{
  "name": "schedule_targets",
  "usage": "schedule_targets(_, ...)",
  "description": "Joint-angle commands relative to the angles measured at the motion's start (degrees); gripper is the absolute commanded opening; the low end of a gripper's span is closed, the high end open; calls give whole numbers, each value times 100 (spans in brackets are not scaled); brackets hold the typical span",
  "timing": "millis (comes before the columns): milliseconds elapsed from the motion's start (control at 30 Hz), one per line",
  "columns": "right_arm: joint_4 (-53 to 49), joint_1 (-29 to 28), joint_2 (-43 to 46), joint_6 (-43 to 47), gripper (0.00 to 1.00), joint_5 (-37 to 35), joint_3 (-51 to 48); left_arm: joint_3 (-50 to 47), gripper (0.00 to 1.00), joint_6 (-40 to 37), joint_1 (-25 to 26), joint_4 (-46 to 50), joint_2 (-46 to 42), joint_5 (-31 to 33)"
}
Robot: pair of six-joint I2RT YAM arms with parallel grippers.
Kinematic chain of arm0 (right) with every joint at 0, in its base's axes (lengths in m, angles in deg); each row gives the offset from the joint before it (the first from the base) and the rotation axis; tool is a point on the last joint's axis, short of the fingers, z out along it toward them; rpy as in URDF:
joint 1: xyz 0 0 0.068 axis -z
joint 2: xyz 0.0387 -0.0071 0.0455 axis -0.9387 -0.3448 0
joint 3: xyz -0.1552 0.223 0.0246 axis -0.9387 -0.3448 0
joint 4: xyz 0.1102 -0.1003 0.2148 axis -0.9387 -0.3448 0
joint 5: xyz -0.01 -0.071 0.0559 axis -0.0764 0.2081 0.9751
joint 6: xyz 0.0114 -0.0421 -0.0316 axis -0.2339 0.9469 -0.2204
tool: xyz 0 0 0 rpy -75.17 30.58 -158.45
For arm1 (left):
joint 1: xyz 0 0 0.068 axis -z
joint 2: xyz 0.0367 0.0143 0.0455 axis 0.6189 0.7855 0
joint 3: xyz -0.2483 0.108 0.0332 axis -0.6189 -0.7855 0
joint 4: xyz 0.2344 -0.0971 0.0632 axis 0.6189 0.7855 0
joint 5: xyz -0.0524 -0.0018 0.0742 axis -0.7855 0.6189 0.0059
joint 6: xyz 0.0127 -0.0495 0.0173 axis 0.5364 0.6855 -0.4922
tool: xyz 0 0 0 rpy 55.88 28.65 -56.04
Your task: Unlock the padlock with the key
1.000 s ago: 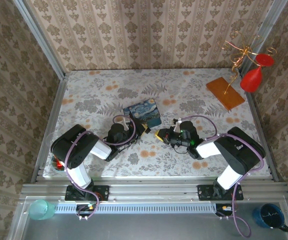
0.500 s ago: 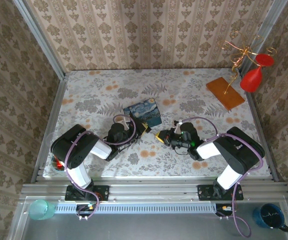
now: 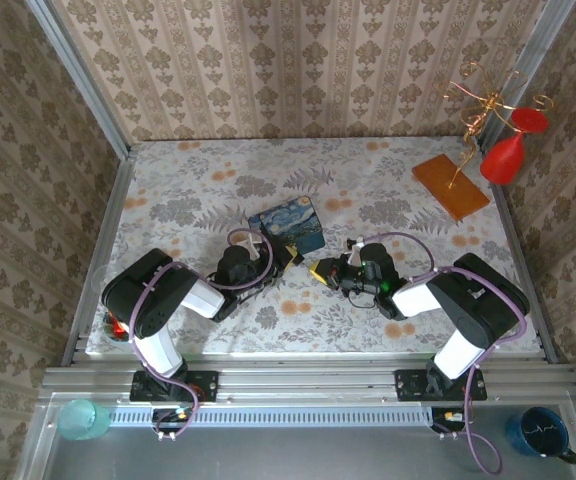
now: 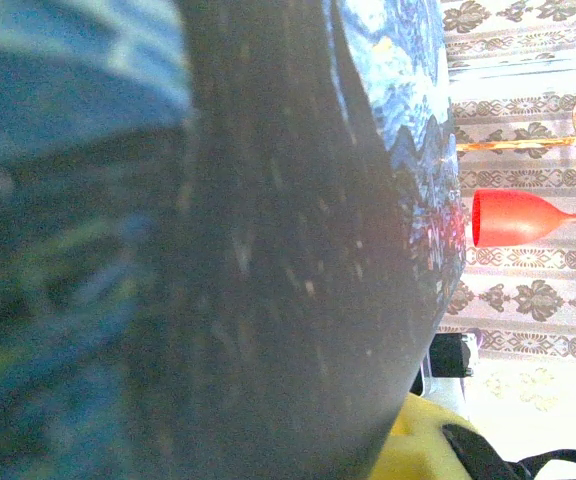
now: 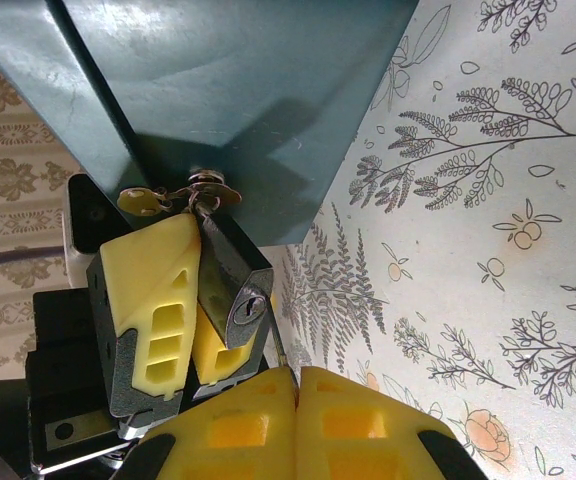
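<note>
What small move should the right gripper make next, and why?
Probably ease the key toward the keyhole and push it in. The right gripper pinches the thin blade, whose tip sits just beside the slot, seemingly not yet inside. The left gripper grips the padlock, hanging from the hasp of the box, with the keyhole facing the key.

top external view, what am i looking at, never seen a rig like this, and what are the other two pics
It looks down on two robot arms bolted at the table's near edge. The other two come from cameras on their wrists. On the table stand a blue box and, far right, an orange board. In the right wrist view the left end effector grips a black padlock hanging from the box's latch. The right end effector is shut on a thin key pointing at its keyhole. The left wrist camera sees the box up close.
</note>
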Motion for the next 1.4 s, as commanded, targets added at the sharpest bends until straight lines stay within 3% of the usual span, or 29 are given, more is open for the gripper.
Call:
schedule_targets(0,100,11,35,-13,0,68,127,69,0,136,40,-456,-31,7)
schedule_targets(700,-555,20,340,136,0,90,386,112,0,229,84,-402,1,58)
schedule_targets(1067,-426,80,170,203,0,89,342,51,0,281,101,-316,-191,78)
schedule_targets(1367,921,255,-746,-239,0,250,245,165,0,514,215,-696,1,108)
